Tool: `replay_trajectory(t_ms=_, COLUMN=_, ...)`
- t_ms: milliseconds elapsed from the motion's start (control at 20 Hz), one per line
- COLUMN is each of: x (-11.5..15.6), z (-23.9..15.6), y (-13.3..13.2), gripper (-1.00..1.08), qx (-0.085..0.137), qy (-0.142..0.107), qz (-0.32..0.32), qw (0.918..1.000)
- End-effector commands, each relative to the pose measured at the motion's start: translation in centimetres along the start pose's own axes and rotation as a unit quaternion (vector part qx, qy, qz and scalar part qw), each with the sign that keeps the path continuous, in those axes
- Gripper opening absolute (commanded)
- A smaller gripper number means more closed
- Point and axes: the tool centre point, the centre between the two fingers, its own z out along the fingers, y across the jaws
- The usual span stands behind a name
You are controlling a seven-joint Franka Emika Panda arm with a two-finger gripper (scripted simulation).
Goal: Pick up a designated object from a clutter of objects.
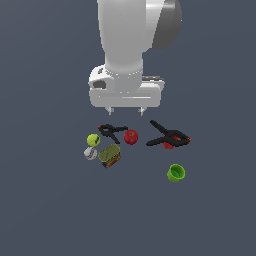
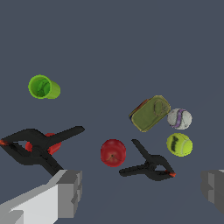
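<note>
Lying beside the whitish ball [image 1: 90, 153], the yellow-green ball [image 1: 93, 140] shows no long axis.

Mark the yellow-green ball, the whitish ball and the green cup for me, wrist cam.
yellow-green ball [image 2: 179, 145], wrist view, middle of its visible face.
whitish ball [image 2: 179, 118], wrist view, centre, on the purple-marked surface.
green cup [image 2: 54, 89], wrist view, outer side wall.

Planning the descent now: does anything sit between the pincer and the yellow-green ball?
Nothing visible does. The open pincer hangs above the clutter with free space below. The yellow-green ball is crowded, though: whitish ball, can and small black clamp sit close beside it.
</note>
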Motion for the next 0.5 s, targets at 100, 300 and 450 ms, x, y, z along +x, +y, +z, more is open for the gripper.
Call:
replay_trajectory(t_ms=100, x=-0.1, z=0.1, y=-0.2, gripper=1.0, qx=-0.001, qy=-0.001, qz=-0.001, qw=1.0)
replay_trajectory(t_ms=300, x=-0.6, z=0.7, y=-1.8, gripper=1.0, qx=-0.005, qy=-0.012, qz=-0.011, qw=0.9999)
replay_trajectory(t_ms=450, x=-0.8, z=1.1, y=-2.6, gripper=1.0, qx=-0.007, qy=-0.017, qz=-0.016, qw=0.9997)
